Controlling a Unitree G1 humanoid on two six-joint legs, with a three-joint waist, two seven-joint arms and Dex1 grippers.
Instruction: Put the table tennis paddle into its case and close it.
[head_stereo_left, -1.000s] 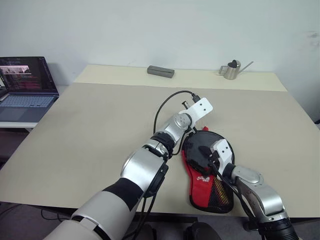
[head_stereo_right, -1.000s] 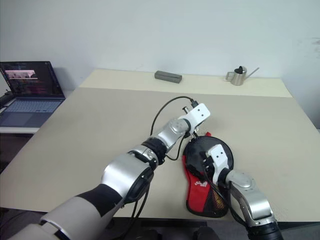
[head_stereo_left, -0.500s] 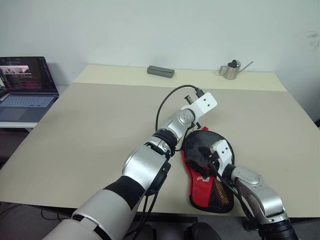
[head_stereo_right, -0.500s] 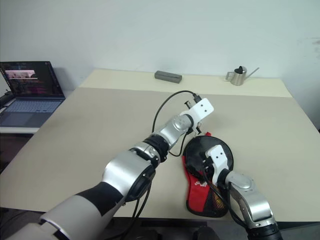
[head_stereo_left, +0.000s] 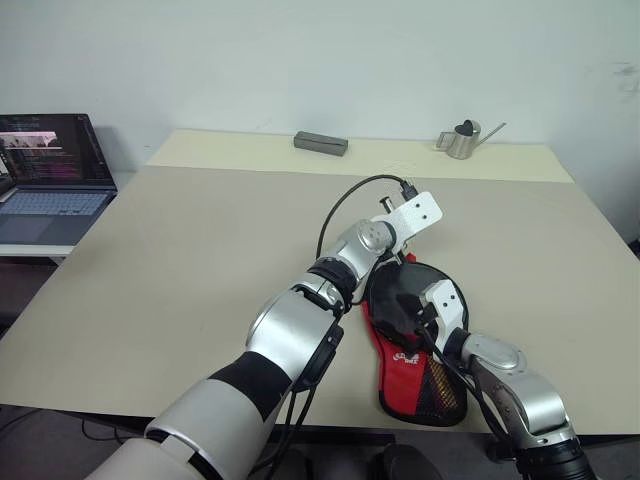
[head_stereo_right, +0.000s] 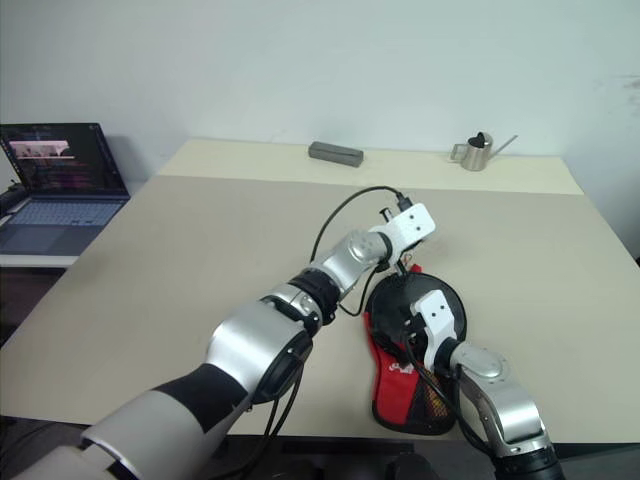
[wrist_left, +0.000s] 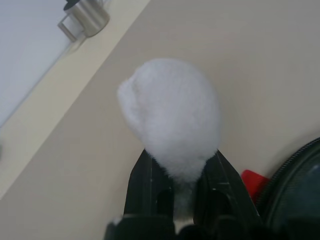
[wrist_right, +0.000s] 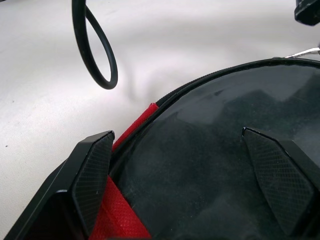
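The case (head_stereo_left: 413, 352) lies flat near the table's front edge, its black round part away from me and its red lower part with the mesh pocket toward me. My left gripper (wrist_left: 180, 161) is at the case's far rim (head_stereo_left: 404, 257), shut on the white pom-pom pull (wrist_left: 172, 115). A red tab (wrist_left: 254, 181) of the case shows beside it. My right gripper (wrist_right: 185, 170) stands open over the black round part (wrist_right: 225, 150), one finger (wrist_right: 92, 175) at its rim, the other (wrist_right: 280, 175) over the fabric. The table tennis paddle is hidden.
A black cable (head_stereo_left: 345, 205) loops up from my left wrist. At the table's far edge sit a grey box (head_stereo_left: 321, 143) and a small metal watering can (head_stereo_left: 462, 140). An open laptop (head_stereo_left: 50, 165) stands on a side desk to the left.
My left gripper has moved to the right along the case's far rim, taking the pom-pom pull with it. The right arm and the case have stayed put.
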